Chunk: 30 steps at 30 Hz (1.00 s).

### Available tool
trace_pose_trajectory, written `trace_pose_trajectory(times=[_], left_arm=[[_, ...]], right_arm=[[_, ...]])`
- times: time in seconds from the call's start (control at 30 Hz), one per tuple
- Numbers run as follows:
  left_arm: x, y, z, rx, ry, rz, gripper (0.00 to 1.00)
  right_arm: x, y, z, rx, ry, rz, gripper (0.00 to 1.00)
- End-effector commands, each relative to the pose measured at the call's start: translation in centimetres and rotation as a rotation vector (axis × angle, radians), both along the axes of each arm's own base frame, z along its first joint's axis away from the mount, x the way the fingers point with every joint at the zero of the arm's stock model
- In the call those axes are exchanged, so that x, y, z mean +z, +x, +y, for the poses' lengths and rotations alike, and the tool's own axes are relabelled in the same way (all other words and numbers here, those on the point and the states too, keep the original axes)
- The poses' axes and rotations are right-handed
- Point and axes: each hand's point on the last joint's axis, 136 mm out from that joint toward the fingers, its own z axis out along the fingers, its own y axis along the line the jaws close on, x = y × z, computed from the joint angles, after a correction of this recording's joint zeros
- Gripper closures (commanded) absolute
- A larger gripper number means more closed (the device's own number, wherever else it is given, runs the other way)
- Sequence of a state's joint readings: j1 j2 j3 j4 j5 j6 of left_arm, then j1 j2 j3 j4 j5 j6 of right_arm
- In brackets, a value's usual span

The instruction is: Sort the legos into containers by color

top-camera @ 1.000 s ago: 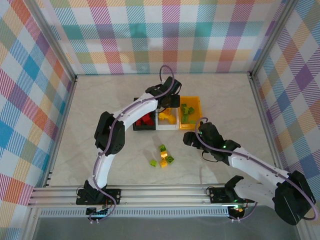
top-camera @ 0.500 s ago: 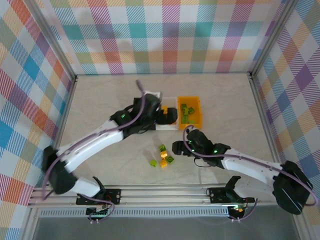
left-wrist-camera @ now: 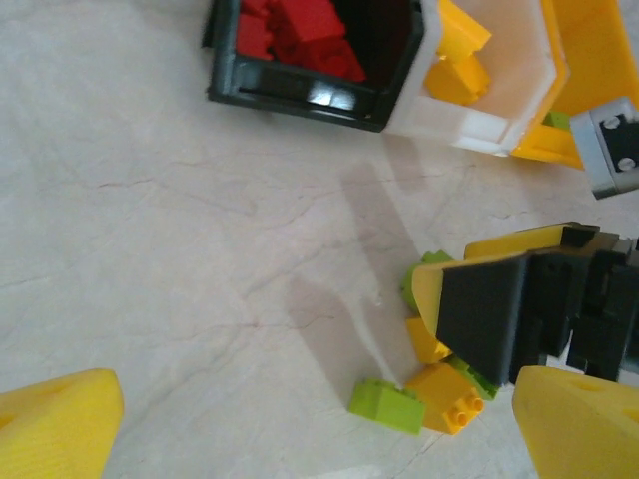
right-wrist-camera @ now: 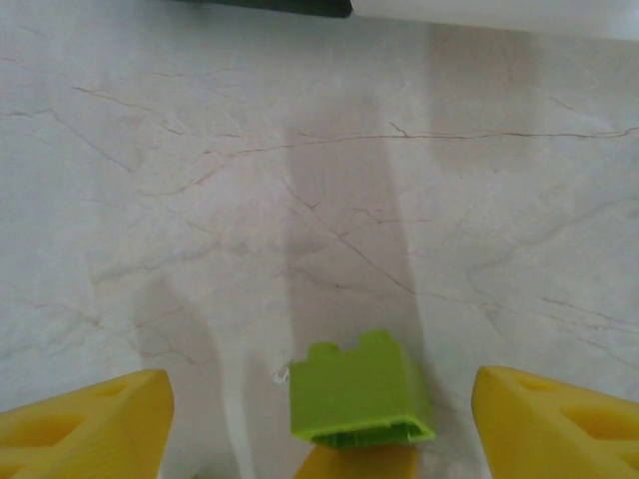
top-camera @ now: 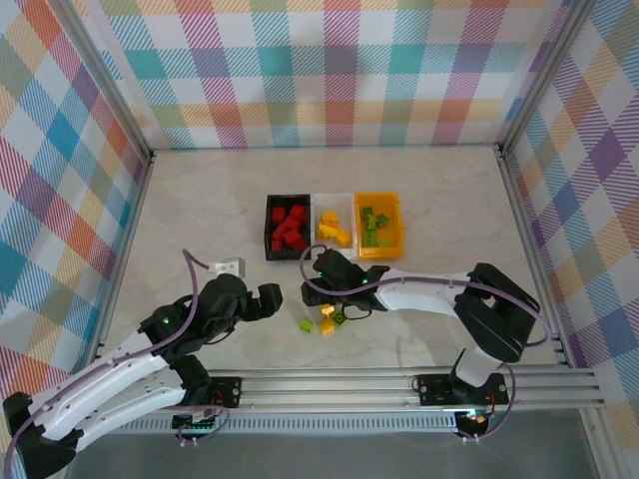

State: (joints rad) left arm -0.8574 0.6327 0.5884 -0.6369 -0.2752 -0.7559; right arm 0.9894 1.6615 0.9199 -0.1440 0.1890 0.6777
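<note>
Three containers stand in a row: a black bin [top-camera: 270, 228] with red legos, a white bin [top-camera: 334, 249] with yellow ones, an orange bin [top-camera: 395, 225] with green ones. A few loose legos [top-camera: 325, 323], lime green and yellow-orange, lie in front of them. My right gripper [top-camera: 335, 303] hangs over this pile. It is open, and a green brick [right-wrist-camera: 359, 389] lies between its fingers, touching neither, next to a yellow brick [right-wrist-camera: 359, 465]. My left gripper [top-camera: 268, 299] is open and empty, left of the pile. Its view shows another green brick [left-wrist-camera: 387, 404] and an orange brick [left-wrist-camera: 445, 396].
A small grey block [top-camera: 229, 267] on my left arm is its camera. The left wrist view shows the black bin [left-wrist-camera: 290, 95], the white bin [left-wrist-camera: 449, 122] and the orange bin [left-wrist-camera: 591, 60] beyond the pile. Metal rails [top-camera: 329, 384] run along the near edge.
My left arm has swung back from the bins to the front left and its jaws have opened wide. My right gripper has moved left, onto the loose pile.
</note>
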Motion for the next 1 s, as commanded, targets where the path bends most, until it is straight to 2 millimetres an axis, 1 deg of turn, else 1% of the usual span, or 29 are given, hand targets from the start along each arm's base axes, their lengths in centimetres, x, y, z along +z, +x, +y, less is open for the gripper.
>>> trace_pose_trajectory(times=[0.0,0.1,0.2,0.33,0.47,0.53,0.67,0.73,0.8,0.9,0.97], left_arm=[[-1.3,-0.8,1.5,0.052,0.009,0.027,0.0],[-1.8,-1.0,1.7,0.06,0.009,0.033,0.0],[-2.3,-1.1,1.6,0.054,0.016,0.046,0.0],[-2.4,-1.1,1.6,0.053,0.023,0.047,0.0],[-2.1,-1.0,1.5,0.043,0.025,0.04,0.0],[-2.1,-1.0,1.1,0.022,0.024,0.044,0.0],[-2.6,-0.9,0.5,-0.006,0.04,0.061,0.0],[-2.9,-0.9,0.0,-0.022,0.047,0.072,0.0],[-3.1,-0.8,-0.5,-0.039,0.044,0.077,0.0],[-3.3,-0.7,-1.3,-0.063,0.042,0.085,0.0],[-3.5,-0.7,-1.9,-0.08,0.043,0.092,0.0]], right_arm=[[-1.2,-0.1,-0.3,0.003,-0.084,0.02,0.25],[-1.9,0.2,-0.3,0.005,-0.114,0.022,0.3],[-2.0,0.4,-0.1,0.013,-0.123,0.014,0.37],[-2.1,0.4,0.0,0.018,-0.13,0.015,0.49],[-1.5,0.6,0.2,0.016,-0.112,0.0,0.6],[-0.7,0.8,0.2,0.01,-0.092,-0.021,0.64],[1.6,1.5,0.0,-0.016,-0.054,-0.079,0.68],[3.3,1.8,-0.3,-0.031,-0.04,-0.118,0.68],[5.0,2.3,-1.1,-0.053,-0.034,-0.158,0.69],[7.5,3.8,-3.7,-0.118,-0.03,-0.204,0.69],[8.7,5.4,-6.4,-0.19,-0.029,-0.213,0.69]])
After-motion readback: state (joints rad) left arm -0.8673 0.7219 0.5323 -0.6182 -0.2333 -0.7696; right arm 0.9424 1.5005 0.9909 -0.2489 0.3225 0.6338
